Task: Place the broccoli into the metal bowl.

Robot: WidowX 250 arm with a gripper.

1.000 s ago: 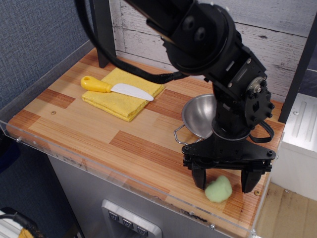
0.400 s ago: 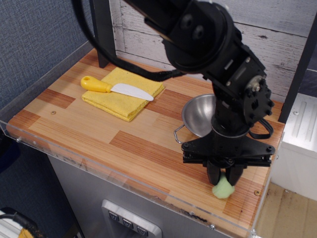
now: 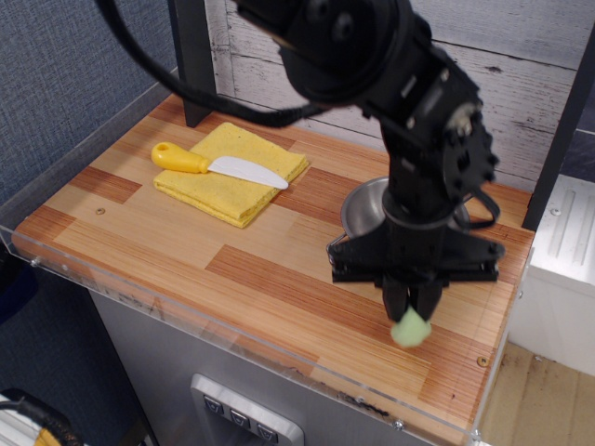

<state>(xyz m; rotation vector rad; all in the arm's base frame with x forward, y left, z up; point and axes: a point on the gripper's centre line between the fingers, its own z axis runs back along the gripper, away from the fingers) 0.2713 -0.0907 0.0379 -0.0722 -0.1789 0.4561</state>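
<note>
Broccoli (image 3: 410, 329) pinched at its upper part in narrowly closed gripper (image 3: 413, 314), near table's (image 3: 186, 251) front right corner, just in front of metal bowl (image 3: 364, 210); judged light, soft, squeezable, best held across its middle.

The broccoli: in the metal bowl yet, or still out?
Out. The broccoli is pinched in the shut gripper, over the wooden tabletop in front of the metal bowl.
</note>
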